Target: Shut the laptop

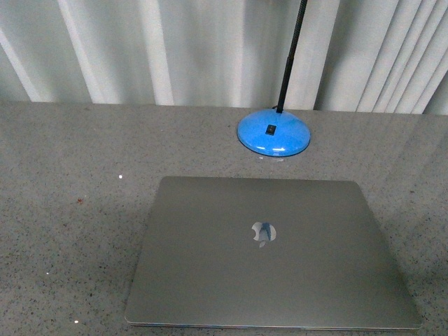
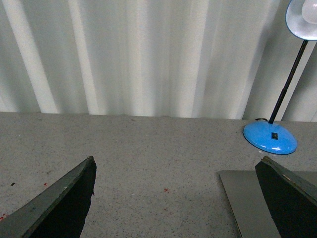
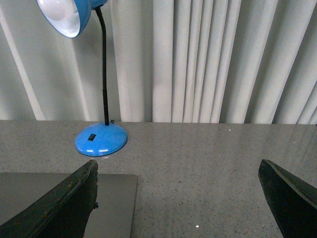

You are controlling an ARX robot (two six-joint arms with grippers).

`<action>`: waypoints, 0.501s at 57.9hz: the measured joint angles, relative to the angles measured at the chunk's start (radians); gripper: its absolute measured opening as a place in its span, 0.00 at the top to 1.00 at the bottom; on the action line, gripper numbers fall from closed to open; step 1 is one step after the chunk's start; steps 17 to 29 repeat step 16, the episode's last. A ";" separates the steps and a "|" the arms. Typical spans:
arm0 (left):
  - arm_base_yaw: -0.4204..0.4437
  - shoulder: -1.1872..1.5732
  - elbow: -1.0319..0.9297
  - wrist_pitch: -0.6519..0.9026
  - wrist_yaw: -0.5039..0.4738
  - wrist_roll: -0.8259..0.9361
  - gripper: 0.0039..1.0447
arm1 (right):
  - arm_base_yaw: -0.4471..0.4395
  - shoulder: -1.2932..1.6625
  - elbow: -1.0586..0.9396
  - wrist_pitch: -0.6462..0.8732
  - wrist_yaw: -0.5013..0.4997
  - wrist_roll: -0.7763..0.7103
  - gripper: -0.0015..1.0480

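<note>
On tabletop point(image 1: 63, 210), 1 laptop point(image 1: 273, 259) shut, 1 lamp point(image 1: 274, 131)

Looks like an office or study-type setup, maybe a staged test corner more than a real workplace. The grey speckled stone-look desk point(image 1: 77, 231) is wide and mostly bare, with just a slim silver-grey metal laptop point(image 1: 273, 259) lying shut, logo up, and a glossy blue desk lamp with a round dome base point(image 1: 274, 132) standing just behind it. The lamp has a black gooseneck stem and a blue shade with a white inside, which you can see in the wrist views. Behind the desk the whole background is pale white pleated curtains point(image 1: 175, 49) hanging right down to the desk's far edge, so no walls or windows are visible.
</note>
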 joint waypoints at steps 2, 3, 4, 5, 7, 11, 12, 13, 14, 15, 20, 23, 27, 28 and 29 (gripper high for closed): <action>0.000 0.000 0.000 0.000 0.000 0.000 0.06 | 0.000 0.000 0.000 0.000 0.000 0.000 0.07; 0.000 0.000 0.000 0.000 0.000 0.000 0.06 | 0.000 0.000 0.000 0.000 0.000 0.000 0.07; 0.000 0.000 0.000 0.000 0.000 0.000 0.06 | 0.000 0.000 0.000 0.000 0.000 0.000 0.07; 0.000 0.000 0.000 0.000 0.000 0.000 0.06 | 0.000 0.000 0.000 0.000 0.000 0.000 0.07; 0.000 0.000 0.000 0.000 0.000 0.000 0.06 | 0.000 0.000 0.000 0.000 0.000 0.000 0.07; 0.000 0.000 0.000 0.000 0.000 0.000 0.06 | 0.000 0.000 0.000 0.000 0.000 0.000 0.07; 0.000 0.000 0.000 0.000 0.000 0.000 0.06 | 0.000 0.000 0.000 0.000 0.000 0.000 0.07; 0.000 0.000 0.000 0.000 0.000 0.000 0.06 | 0.000 0.000 0.000 0.000 0.000 0.000 0.07; 0.000 0.000 0.000 0.000 0.000 0.000 0.06 | 0.000 0.000 0.000 0.000 0.000 0.000 0.07; 0.000 0.000 0.000 0.000 0.000 0.000 0.06 | 0.000 0.000 0.000 0.000 0.000 0.000 0.07; 0.000 0.000 0.000 0.000 0.000 0.000 0.06 | 0.000 0.000 0.000 0.000 0.000 0.000 0.07; 0.000 0.000 0.000 0.000 0.000 0.000 0.06 | 0.000 0.000 0.000 0.000 0.000 0.000 0.07; 0.000 0.000 0.000 0.000 0.000 0.000 0.06 | 0.000 0.000 0.000 0.000 0.000 0.000 0.07; 0.000 0.000 0.000 0.000 0.000 0.000 0.06 | 0.000 0.000 0.000 0.000 0.000 0.000 0.07; 0.000 0.000 0.000 0.000 0.000 0.000 0.06 | 0.000 0.000 0.000 0.000 0.000 0.000 0.07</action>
